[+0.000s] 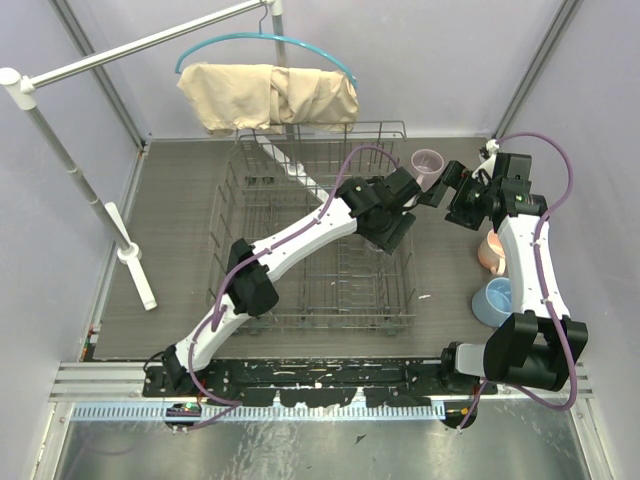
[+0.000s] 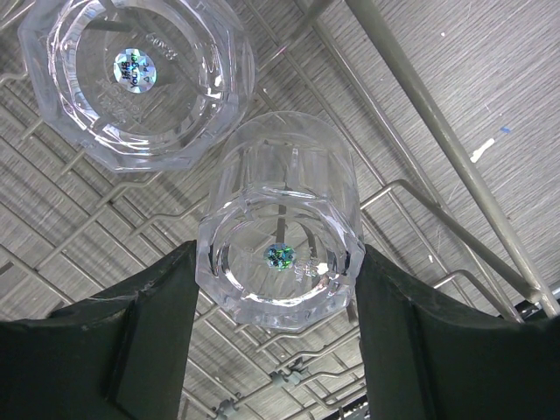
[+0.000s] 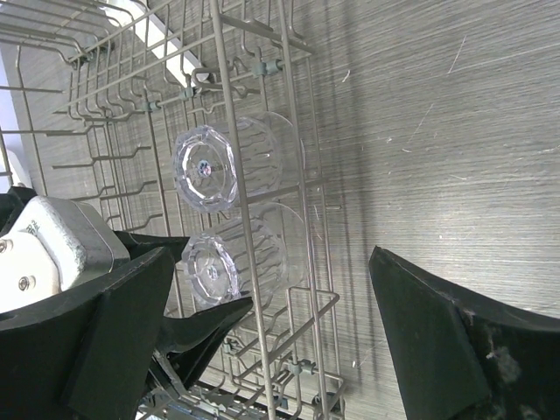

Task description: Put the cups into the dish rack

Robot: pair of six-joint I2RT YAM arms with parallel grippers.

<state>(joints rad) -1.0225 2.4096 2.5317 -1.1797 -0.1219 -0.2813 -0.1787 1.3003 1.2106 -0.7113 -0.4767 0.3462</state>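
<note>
Glass tumbler [image 2: 280,229] — held in L end effector [image 2: 278,262] | inverted in dish rack [image 2: 437,131]

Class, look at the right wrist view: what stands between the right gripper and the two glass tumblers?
The dish rack's wire side wall: the right wrist view shows the right gripper outside it, the glass tumblers inside.

Clear ribbed tumbler [image 2: 280,254]; grey rack [image 1: 260,200]; mauve mug [image 1: 428,160].
</note>
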